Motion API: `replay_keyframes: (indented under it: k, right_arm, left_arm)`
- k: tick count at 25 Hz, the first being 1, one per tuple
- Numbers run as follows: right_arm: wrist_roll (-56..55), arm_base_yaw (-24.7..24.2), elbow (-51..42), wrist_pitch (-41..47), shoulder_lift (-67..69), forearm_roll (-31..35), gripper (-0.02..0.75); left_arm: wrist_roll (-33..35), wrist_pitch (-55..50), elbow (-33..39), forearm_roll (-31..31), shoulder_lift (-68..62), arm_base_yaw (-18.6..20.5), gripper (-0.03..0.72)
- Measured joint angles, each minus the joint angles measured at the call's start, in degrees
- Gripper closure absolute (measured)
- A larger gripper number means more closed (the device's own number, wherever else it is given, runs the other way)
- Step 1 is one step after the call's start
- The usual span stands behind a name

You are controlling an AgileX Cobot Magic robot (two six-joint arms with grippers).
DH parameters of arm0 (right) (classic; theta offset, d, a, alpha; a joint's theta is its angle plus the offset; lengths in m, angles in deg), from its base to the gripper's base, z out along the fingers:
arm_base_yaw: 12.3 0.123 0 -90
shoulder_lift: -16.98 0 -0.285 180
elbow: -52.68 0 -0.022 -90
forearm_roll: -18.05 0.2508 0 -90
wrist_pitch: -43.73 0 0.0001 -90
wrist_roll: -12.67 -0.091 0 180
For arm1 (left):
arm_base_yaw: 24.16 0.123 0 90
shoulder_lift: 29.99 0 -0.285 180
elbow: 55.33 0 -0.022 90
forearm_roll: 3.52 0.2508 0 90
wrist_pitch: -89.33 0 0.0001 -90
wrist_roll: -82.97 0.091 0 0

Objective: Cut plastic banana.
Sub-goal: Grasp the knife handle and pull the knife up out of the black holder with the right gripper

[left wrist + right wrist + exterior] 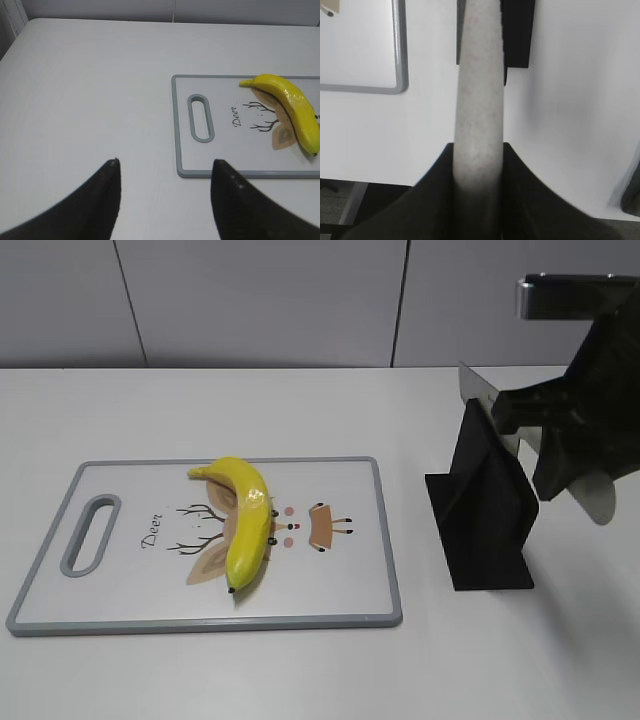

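Reads "Deer" on one cutting board [330,612]. Carries one plastic banana [248,523]. Right gripper [479,165] clamped on one knife [479,100]; left gripper [165,172] spread apart.

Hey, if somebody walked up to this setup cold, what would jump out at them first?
The plastic banana stands out first, bright yellow, lying across the deer drawing in the middle of the grey-rimmed cutting board. Next comes the right gripper, raised at the right side and shut on the knife above a black stand. The left gripper is open over bare table, left of the board.
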Motion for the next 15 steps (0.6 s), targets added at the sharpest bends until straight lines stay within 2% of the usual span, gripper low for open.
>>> replay_keyframes:
  k: [15]
  right_arm:
    - [1.6, 0.1, 19.2, 4.6, -4.4, -1.6, 0.572]
  left_arm:
    - [0.0, 0.0, 0.0, 0.0, 0.0, 0.0, 0.137]
